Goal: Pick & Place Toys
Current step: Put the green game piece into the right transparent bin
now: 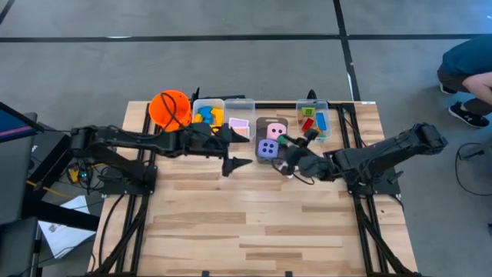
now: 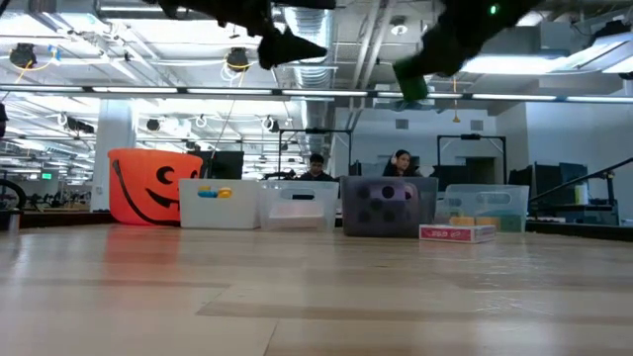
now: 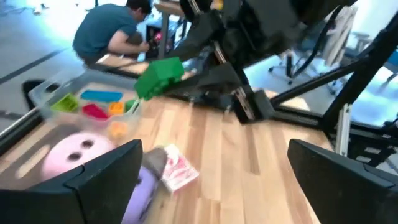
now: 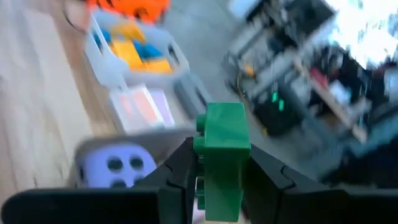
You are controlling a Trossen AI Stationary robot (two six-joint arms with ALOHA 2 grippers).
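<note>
— What is the right gripper (image 4: 219,180) carrying?

— A green block (image 4: 221,158), chunky plastic with studs on one side like a building brick. The fingers are clenched on it from both sides, and it stands up between them. In the left wrist view the same block (image 3: 159,76) hangs in the air above the bench (image 1: 254,223).

— Where is it over the bench?

— From above, the right gripper (image 1: 286,153) sits just beside the dark bin (image 1: 270,123) that holds the two soft dice, the purple die (image 1: 267,150) and the pink die (image 1: 276,130). The purple one shows dark dots on its face.

— And the other toys?

— Blue and yellow blocks (image 1: 206,115) lie in the clear bin (image 1: 208,102) next to the orange bucket (image 1: 169,108). Pink-and-white cards (image 1: 239,124) fill the next bin. Green, red, orange and blue blocks (image 1: 314,119) lie in the far right bin. One card (image 2: 456,232) lies on the bench by the dark bin.

— The left gripper (image 1: 233,149)?

— Raised above the bench near the card bin, its fingers released and spread wide apart, holding nothing.

— Anyone around?

— A person (image 1: 467,73) crouches on the floor beyond the bench's corner.
</note>
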